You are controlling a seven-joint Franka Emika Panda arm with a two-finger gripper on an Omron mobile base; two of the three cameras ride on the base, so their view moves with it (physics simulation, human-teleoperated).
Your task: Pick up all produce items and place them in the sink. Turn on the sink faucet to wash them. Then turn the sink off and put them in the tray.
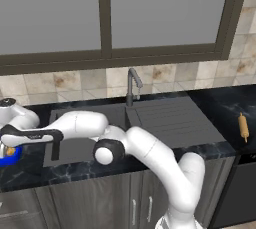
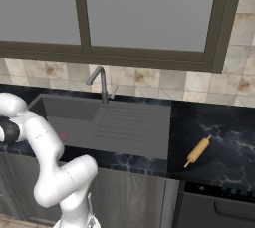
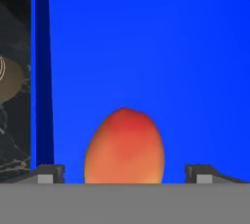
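Claw (image 3: pixel 125 176) spread wide over the tray (image 3: pixel 146 47), fingertips (image 3: pixel 46 175) standing clear on either side of the fruit (image 3: pixel 124 147), gripping nothing. Fruit lies on the blue floor between them, nearer the tray's one rim than the rest, with open blue all around beyond. From the left base view the hand hangs at the counter's far left, past the sink (image 1: pixel 150 118) and faucet (image 1: pixel 132 85)

Fruit (image 3: pixel 125 145) lies in tray (image 3: pixel 146 47), btwn the gripper (image 3: pixel 125 175) fingertips, w/ gaps either side. Tray sits on counter (image 1: pixel 220 103) left of sink (image 1: pixel 150 123); faucet (image 1: pixel 132 85) behind basin. Rolling pin (image 1: pixel 243 126) on counter, well right of drainboard.
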